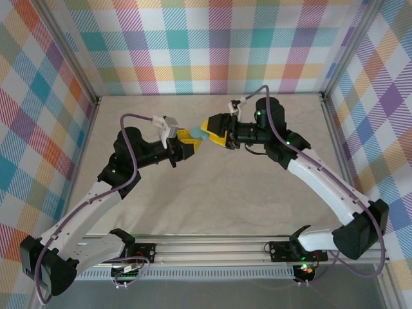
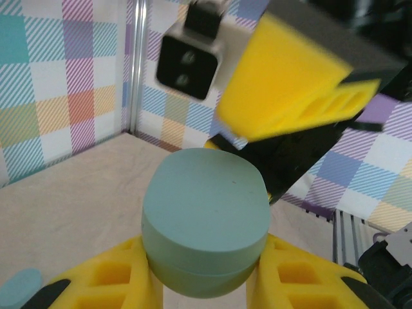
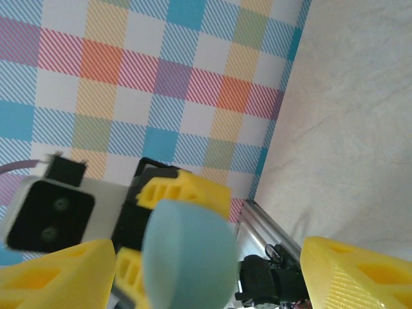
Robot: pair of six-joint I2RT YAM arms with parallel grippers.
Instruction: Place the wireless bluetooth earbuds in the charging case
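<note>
Teal oval case (image 1: 197, 136) in mid-air over table (image 1: 257, 199) centre, pinched by left gripper (image 2: 206, 286), closed, contents hidden. Right gripper (image 1: 209, 131) just right of it, fingers spread wide, facing it head-on. Case lies between them, off-centre. Right arm looks best placed to open it.

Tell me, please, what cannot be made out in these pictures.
The charging case contents: left wrist view, held in the left gripper, its closed shell hides them.
A teal piece: left wrist view, cropped by the bottom-left corner; unidentifiable.
</note>
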